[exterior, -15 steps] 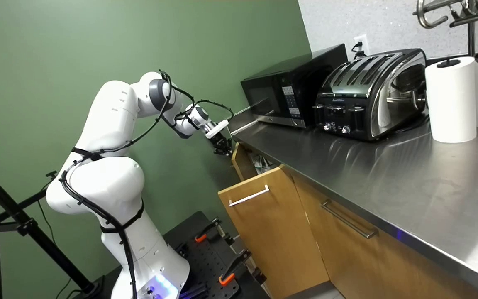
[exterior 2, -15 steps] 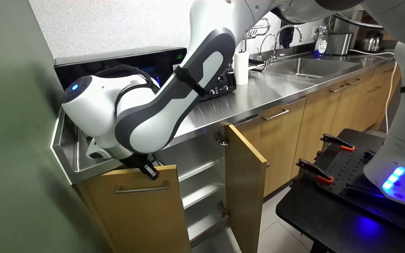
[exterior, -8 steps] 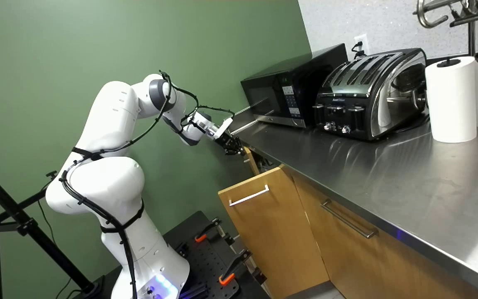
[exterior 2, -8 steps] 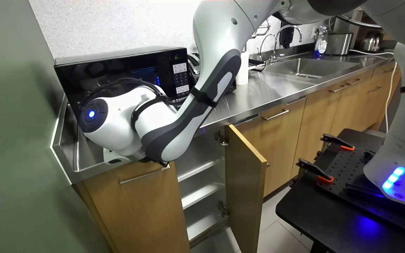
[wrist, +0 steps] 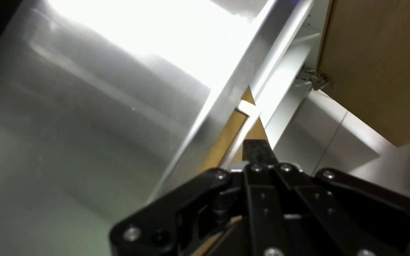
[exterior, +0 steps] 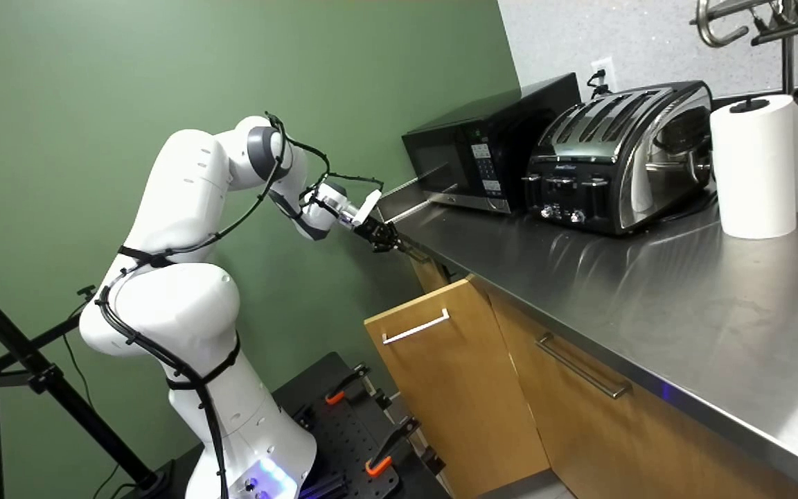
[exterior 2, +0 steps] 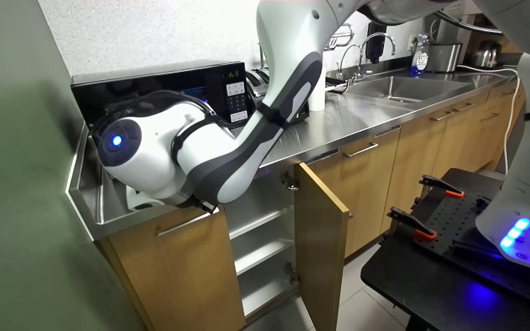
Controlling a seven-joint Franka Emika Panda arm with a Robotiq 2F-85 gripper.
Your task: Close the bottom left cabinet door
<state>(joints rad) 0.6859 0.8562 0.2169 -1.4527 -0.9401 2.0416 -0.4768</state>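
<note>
The bottom left cabinet door [exterior 2: 191, 266] is the leftmost light-brown panel. It stands nearly in line with the cabinet front, its top close under the counter edge. In an exterior view its outer side [exterior: 431, 274] shows as a narrow strip. In the wrist view its upper corner and bar handle [wrist: 242, 129] show beside the fingers. My gripper [wrist: 260, 151] is shut with nothing between its fingertips. In both exterior views the gripper [exterior: 393, 242] is at the door's upper edge, by the handle's right end [exterior 2: 210, 208]. Whether the fingertips touch the door is hard to tell.
The neighbouring door [exterior 2: 322, 248] stands wide open, with white shelves [exterior 2: 265, 255] behind. The steel counter [exterior: 621, 305] has a raised lip at the wall end and holds a microwave [exterior 2: 154, 82], a toaster [exterior: 614, 159] and a paper roll [exterior: 754, 166]. A green wall [exterior: 288, 62] is close by.
The left door has swung inward toward the cabinet. My gripper first moved in toward the cabinet while staying at the door's upper area, then shifted slightly. The neighbouring door has not moved.
</note>
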